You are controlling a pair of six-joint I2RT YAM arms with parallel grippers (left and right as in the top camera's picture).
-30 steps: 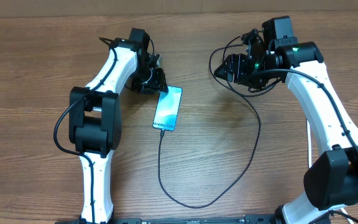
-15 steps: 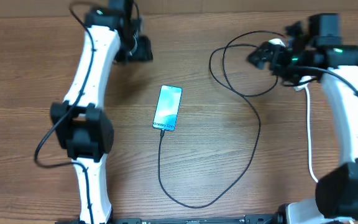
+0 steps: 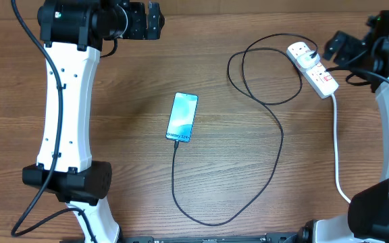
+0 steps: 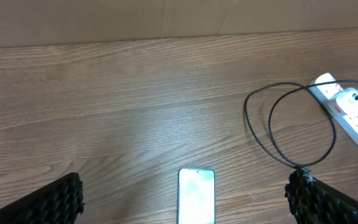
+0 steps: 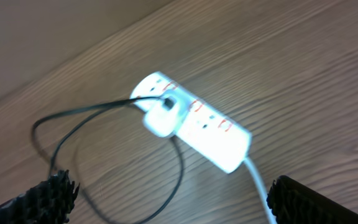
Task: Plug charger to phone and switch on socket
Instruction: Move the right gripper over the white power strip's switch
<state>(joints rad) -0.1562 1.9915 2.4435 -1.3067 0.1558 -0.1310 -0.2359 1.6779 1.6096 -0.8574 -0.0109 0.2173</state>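
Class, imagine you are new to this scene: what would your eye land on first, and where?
The lit phone in the middle of the table stands out first, the black charger meeting its near edge and sweeping off in a wide loop. The loop leads to the white socket at the far right.

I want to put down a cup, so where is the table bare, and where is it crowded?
Bare: the wood between the left arm and the phone; also between the phone and the charger. Crowded: by the socket, where the charger loops.
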